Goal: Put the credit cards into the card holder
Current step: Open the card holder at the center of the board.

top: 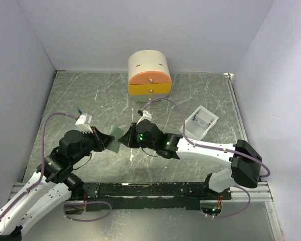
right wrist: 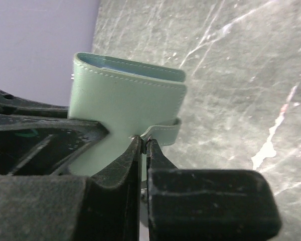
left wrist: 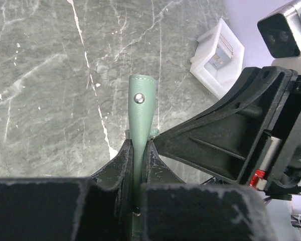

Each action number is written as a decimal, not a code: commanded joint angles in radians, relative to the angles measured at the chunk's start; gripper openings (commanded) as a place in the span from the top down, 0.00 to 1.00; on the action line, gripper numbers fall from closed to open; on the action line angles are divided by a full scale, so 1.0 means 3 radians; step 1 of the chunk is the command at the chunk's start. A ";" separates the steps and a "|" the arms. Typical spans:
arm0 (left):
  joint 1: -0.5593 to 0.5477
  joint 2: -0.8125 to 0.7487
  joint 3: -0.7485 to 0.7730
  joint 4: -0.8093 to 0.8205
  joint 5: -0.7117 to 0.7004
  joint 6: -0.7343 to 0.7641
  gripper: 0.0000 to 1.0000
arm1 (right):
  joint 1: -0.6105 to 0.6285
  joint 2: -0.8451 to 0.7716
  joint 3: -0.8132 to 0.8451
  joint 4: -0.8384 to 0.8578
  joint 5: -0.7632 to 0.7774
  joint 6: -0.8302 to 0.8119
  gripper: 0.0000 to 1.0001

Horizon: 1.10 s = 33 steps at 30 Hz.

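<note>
The grey-green card holder [top: 114,142] hangs above the table between my two arms. My left gripper [top: 104,140] is shut on one edge of it; in the left wrist view the card holder [left wrist: 142,108] stands edge-on, a metal snap near its tip, clamped in the left gripper [left wrist: 139,145]. My right gripper [right wrist: 144,142] is shut on the thin closing strap [right wrist: 165,131] of the card holder [right wrist: 125,103], whose pale blue pocket shows at the top. The credit cards [left wrist: 221,56] lie in the white tray [left wrist: 210,75], away from both grippers.
The white tray [top: 196,131] sits at the right of the marbled table, tilted. A round cream-and-orange drawer box [top: 149,73] stands at the back centre. Pale walls close in on the left, back and right. A black rail runs along the near edge.
</note>
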 commanded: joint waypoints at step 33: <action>-0.0005 0.1644 -0.0534 0.0624 0.0260 -0.0331 0.35 | -0.0134 -0.0241 -0.1092 0.0441 0.0035 -0.0975 1.00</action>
